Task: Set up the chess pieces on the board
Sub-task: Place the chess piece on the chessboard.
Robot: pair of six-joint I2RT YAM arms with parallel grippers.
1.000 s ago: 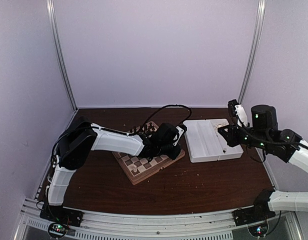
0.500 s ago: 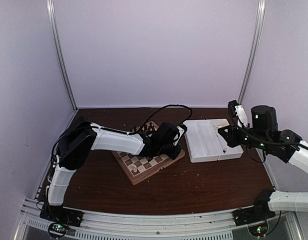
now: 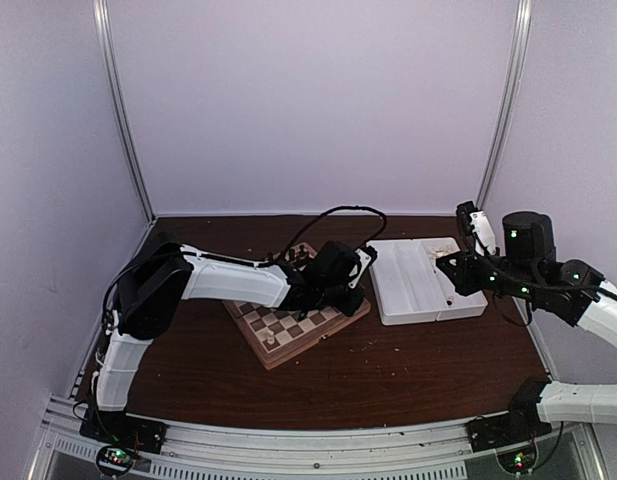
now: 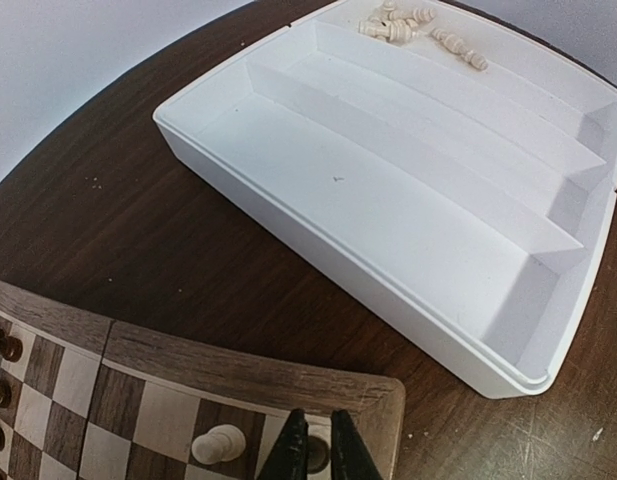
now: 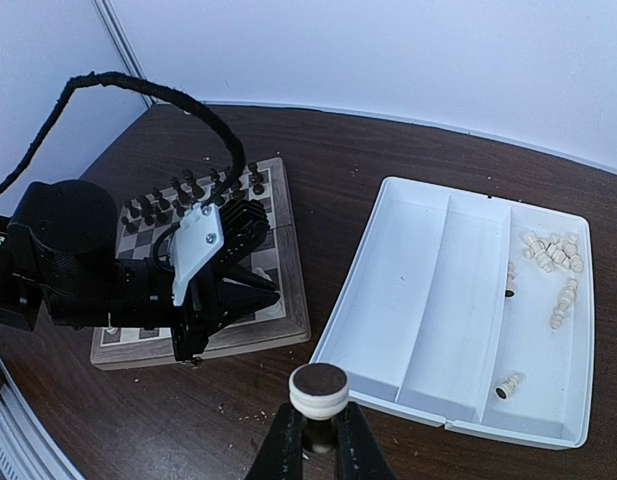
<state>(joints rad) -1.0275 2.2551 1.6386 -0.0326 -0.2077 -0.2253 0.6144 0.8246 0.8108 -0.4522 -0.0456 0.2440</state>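
The wooden board (image 3: 278, 333) lies at the table's middle, with dark figures along its far side (image 5: 188, 190). My left gripper (image 4: 313, 452) is down at the board's right corner. Its fingers are nearly shut over the corner square. A cream pawn (image 4: 218, 443) stands one square to the left. My right gripper (image 5: 318, 412) hovers before the white tray's near edge. It is shut on a cream chess piece (image 5: 319, 388) whose dark round base faces the camera. More cream pieces (image 5: 553, 250) lie in the tray's far-right compartment.
The white tray (image 3: 413, 295) with three long compartments sits just right of the board, a narrow strip of dark table between them. A black cable (image 5: 158, 95) arches over the left arm. Crumbs dot the table in front of the board.
The left gripper has shifted slightly at the board's right corner and its jaws have narrowed. The right arm and its piece have stayed in place.
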